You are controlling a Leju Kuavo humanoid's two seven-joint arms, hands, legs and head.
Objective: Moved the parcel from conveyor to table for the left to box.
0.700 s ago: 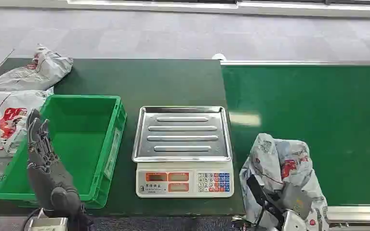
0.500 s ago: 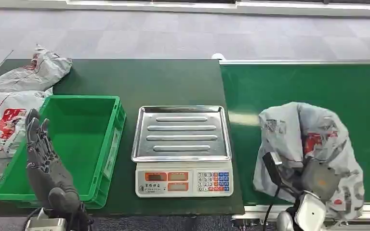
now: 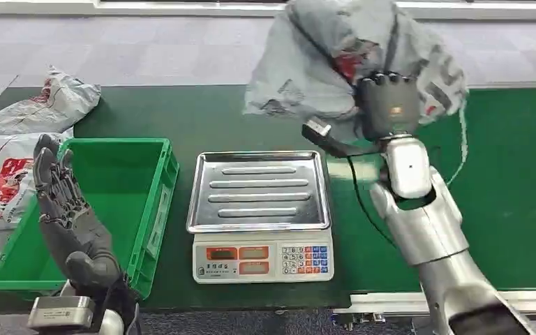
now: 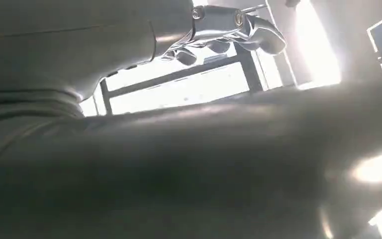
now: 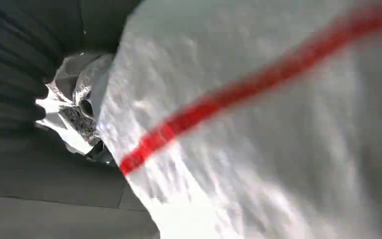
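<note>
While gripped by right hand [image 3: 389, 105] above scale [image 3: 259, 209]: parcel [image 3: 335, 63] soft, light, crumpling; best bunched mid-bag. Left hand [image 3: 66, 216] spread, empty.

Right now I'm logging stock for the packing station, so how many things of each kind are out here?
Grey parcels: 3, one held up by the right hand, two lying on the table left of the bin
Green bin: 1
Scale: 1
Total: 5
</note>
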